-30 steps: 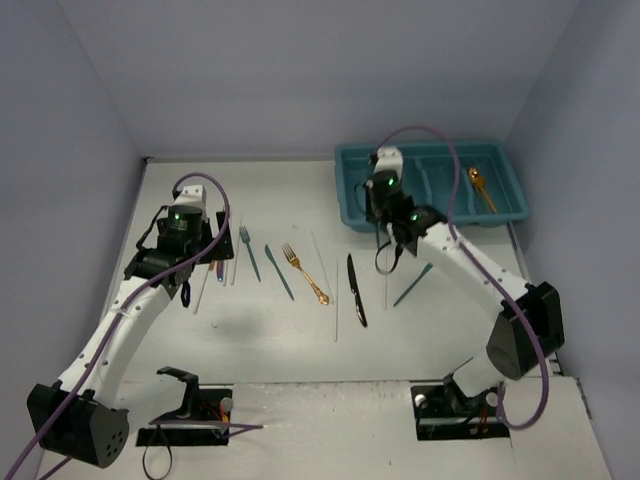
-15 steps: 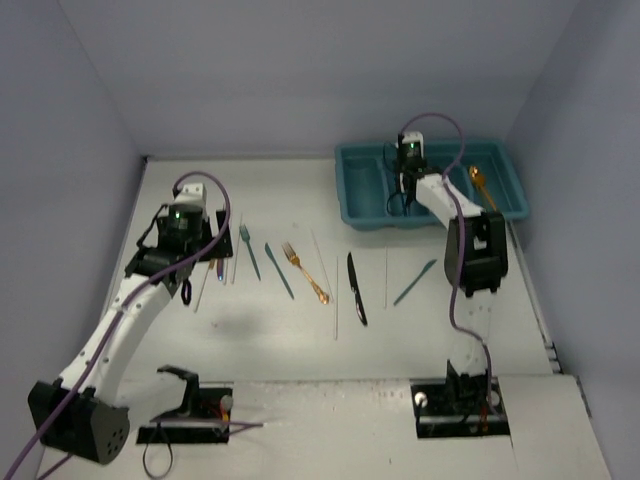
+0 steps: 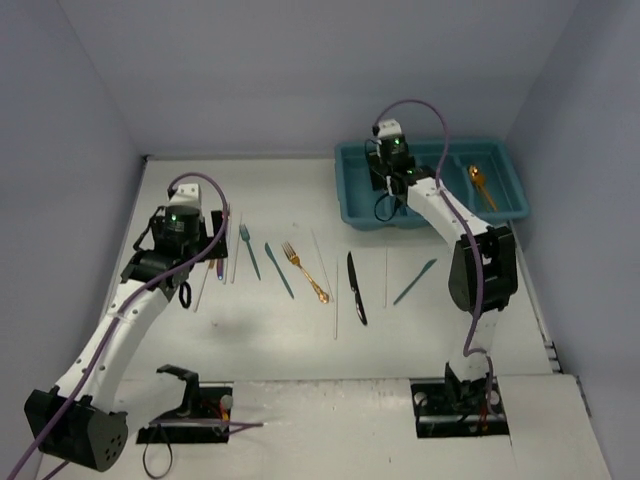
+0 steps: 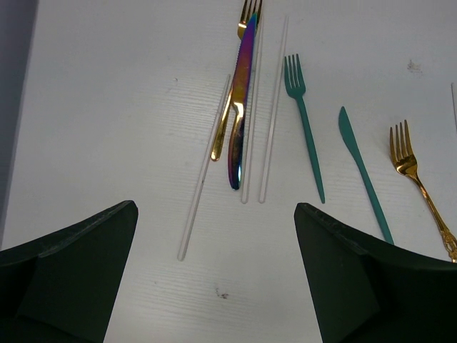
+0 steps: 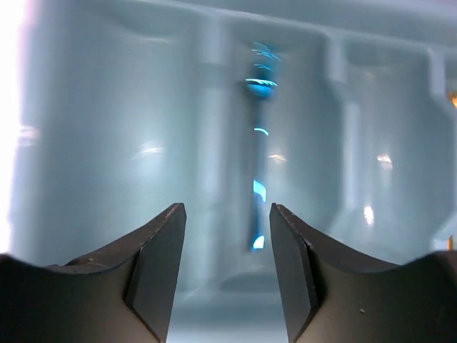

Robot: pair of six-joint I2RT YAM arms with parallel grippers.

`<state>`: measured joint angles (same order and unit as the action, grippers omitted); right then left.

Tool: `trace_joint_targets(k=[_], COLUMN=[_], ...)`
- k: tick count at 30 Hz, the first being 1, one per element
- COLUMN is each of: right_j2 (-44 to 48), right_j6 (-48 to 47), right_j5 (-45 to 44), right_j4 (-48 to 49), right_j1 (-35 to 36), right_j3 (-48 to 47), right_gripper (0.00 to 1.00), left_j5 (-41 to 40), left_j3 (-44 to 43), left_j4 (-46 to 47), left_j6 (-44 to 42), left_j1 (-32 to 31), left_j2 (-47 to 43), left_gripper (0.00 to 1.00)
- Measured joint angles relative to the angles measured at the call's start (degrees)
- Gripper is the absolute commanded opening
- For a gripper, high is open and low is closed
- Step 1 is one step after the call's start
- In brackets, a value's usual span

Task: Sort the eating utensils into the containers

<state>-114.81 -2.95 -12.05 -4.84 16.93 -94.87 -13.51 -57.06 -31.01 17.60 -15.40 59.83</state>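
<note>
White bench (image 3: pixel 300 340), tray (image 3: pixel 360 218) at far right. Right hand (image 5: pixel 227 214) hangs spread over a tray slot, holding nothing; one blurred bluish utensil (image 5: pixel 258 143) lies in that slot. Left hand (image 4: pixel 214 207) is spread wide above the purple knife (image 4: pixel 240 107), which touches a gold fork (image 4: pixel 225 128) with clear chopsticks (image 4: pixel 275 107) either side. Suggest centring on the knife handle, closing across it and lifting straight up so the neighbours don't drag.
</note>
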Motion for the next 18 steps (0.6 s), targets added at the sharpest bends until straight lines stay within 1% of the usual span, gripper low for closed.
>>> trace_joint_targets(k=[2,5,9,11,13,15,18], right_j2=[5.51,13.07,19.48,19.93,19.43,18.22,15.55], right_j6=[-0.40,-0.54,-0.30,0.16,0.89,1.87,3.35], right_j5=[0.43,1.91,4.99,6.35,7.55,8.42,9.66], right_j4=[0.30,1.15,2.02,2.25,2.04,1.59,0.98], right_j1=[4.08,12.08,22.84,26.17,27.95,28.90,30.01], right_j3=[3.35,7.82,14.20,16.80,19.53,21.94,23.93], right_gripper=[0.53,0.58,0.61,0.61,0.60,0.55,0.51], left_j5=[-0.58,-1.66,-2.28,-2.55,-2.93,-3.40,-4.47], left_j3=[0.51,1.64,4.48,5.81,6.61,7.27,8.31], left_j4=[0.05,0.01,-0.02,-0.33,-0.72,-0.91,-1.05], left_j6=[-0.59,-1.36,-2.08,-2.32,-2.49,-2.53,-2.51], left_j1=[0.00,0.00,0.00,-0.02,-0.02,-0.02,-0.02], left_j2=[-1.62,-4.73,-10.02,-12.81,-15.41,-18.07,-21.44], left_gripper=[0.90,0.90,0.90,0.90,0.90,0.90,0.90])
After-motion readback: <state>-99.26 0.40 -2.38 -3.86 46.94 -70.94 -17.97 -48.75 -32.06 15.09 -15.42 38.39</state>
